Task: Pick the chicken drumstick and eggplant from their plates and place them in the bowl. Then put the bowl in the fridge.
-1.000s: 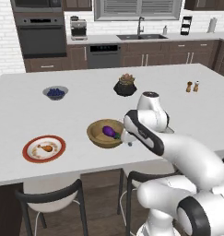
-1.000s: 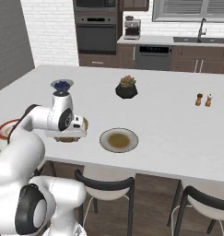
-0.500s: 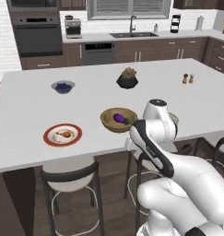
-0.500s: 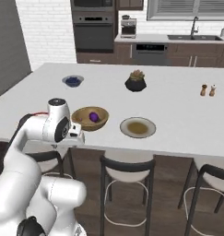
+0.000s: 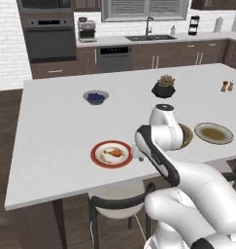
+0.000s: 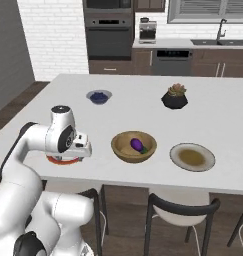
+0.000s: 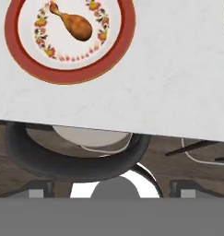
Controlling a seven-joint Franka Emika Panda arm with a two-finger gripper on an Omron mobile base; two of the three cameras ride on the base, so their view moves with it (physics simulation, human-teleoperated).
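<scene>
Base shifted left, gripper (image 6: 82, 148) open nr red-rim plate (image 5: 111, 154)

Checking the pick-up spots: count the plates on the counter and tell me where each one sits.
2. The red-rimmed plate holding the drumstick sits near the front edge; the grey-green plate, empty, sits beside the wooden bowl.
</scene>
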